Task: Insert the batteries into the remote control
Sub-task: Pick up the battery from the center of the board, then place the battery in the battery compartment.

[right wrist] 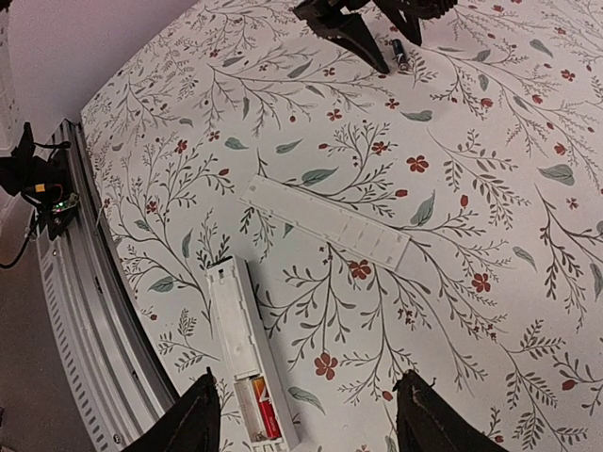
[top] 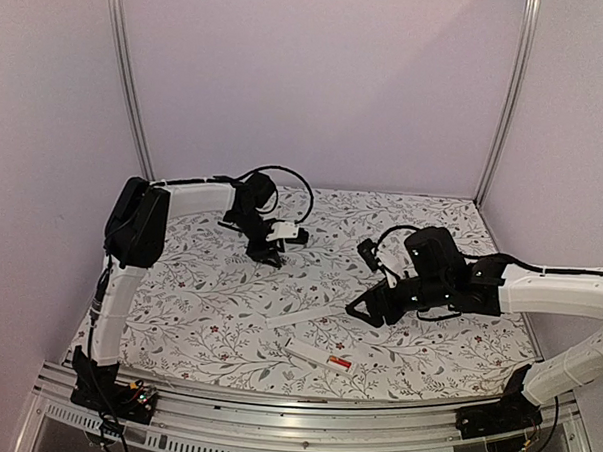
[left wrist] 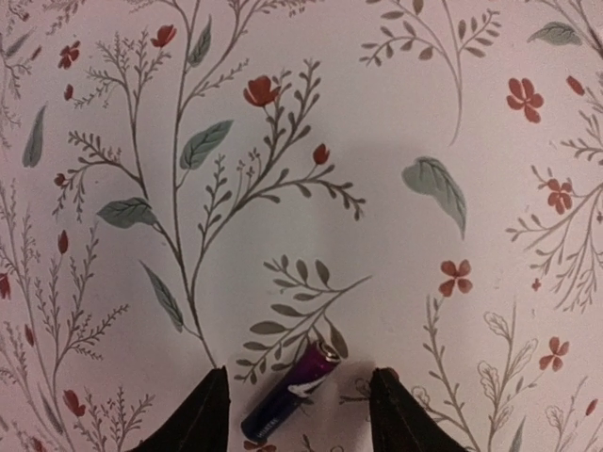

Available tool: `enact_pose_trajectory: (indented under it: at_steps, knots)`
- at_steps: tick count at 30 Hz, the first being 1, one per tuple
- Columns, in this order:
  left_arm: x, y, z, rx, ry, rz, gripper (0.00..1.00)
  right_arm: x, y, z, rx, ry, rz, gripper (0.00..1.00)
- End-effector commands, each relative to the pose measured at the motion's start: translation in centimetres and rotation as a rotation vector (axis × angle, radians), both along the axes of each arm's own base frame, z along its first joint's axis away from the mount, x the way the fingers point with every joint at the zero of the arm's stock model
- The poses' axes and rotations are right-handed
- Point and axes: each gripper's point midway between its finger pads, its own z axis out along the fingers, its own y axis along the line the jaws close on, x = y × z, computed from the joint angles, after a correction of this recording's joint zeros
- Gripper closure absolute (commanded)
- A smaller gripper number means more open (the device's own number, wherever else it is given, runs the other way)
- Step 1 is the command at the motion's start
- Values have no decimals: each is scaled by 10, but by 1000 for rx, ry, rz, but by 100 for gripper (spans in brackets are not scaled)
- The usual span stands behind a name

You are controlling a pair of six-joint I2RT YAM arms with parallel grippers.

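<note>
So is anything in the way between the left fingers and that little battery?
No, nothing visible. The battery lies flat on the flowery cloth, right between the two left fingers, with only bare cloth on each side of it.

Glossy battery [left wrist: 292, 395]; matt, perhaps cloth, tabletop [left wrist: 396, 132]
</note>
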Motion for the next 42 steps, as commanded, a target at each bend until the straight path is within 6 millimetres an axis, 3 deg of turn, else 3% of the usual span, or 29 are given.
enact_pose_trajectory:
  at_steps: [1,9,14,16,18,21,24,27,32,34,36,40,42]
  knots:
    - [-22,19,-32,110,133,21,52,1,-5,1,0,-4,-21,37]
    - [-31,23,-43,140,211,64,73,2,-8,4,-5,-11,-34,37]
    - [-33,32,-51,195,232,104,78,4,-5,7,-7,-18,-29,37]
    - [-35,33,-51,197,238,108,86,5,-4,8,-7,-18,-28,37]
    - [-34,29,-47,172,244,120,100,6,-4,9,-8,-18,-28,37]
    - [-19,16,-27,82,219,181,100,8,-5,12,-5,-24,-41,37]
    - [2,-4,18,-77,156,245,100,10,-7,20,8,-40,-63,37]
    - [15,-26,83,-302,74,286,100,14,-9,37,42,-73,-90,37]
    - [0,-39,197,-738,-21,373,100,18,-10,83,151,-152,-124,37]
    - [-20,-38,244,-942,14,389,100,18,-10,107,219,-193,-128,37]
    - [-47,-38,276,-1081,54,358,100,18,-10,131,286,-232,-133,37]
    - [-103,-48,326,-1252,71,266,100,13,-13,183,432,-313,-130,38]
    - [-129,-53,346,-1312,72,216,100,7,-14,219,541,-374,-108,39]
